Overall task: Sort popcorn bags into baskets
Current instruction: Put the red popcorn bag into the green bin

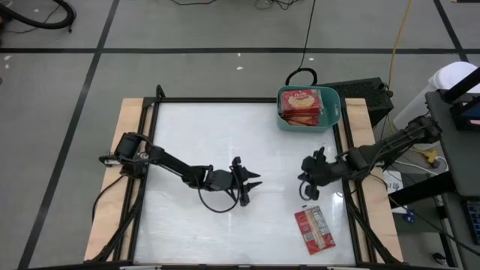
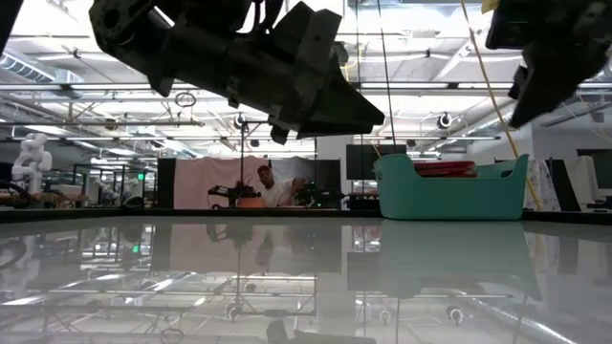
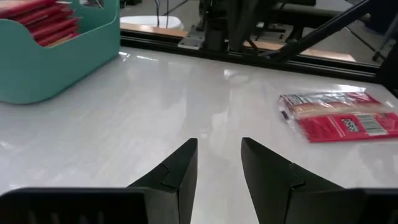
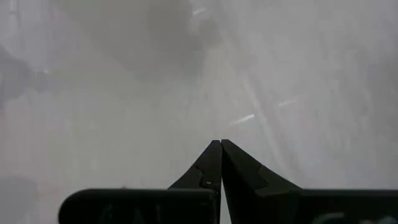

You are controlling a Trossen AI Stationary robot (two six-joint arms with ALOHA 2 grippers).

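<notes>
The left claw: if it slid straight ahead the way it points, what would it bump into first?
Probably the right claw: the left claw, open and empty, aims between the green tub and the lone red packet, toward the right arm.

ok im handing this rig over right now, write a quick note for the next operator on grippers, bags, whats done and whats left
Left gripper: open and empty, over the middle of the table.
Right gripper: shut and empty, over the table's right side, just behind the loose bag.
Basket: teal, at the far right corner of the table, holding a stack of red popcorn bags.
Loose bag: one red bag lying flat near the front right, printed panel up, not touched by either gripper.
Done: every bag in view but one is in the basket.
Left: pick up the loose bag and put it in the basket.
</notes>
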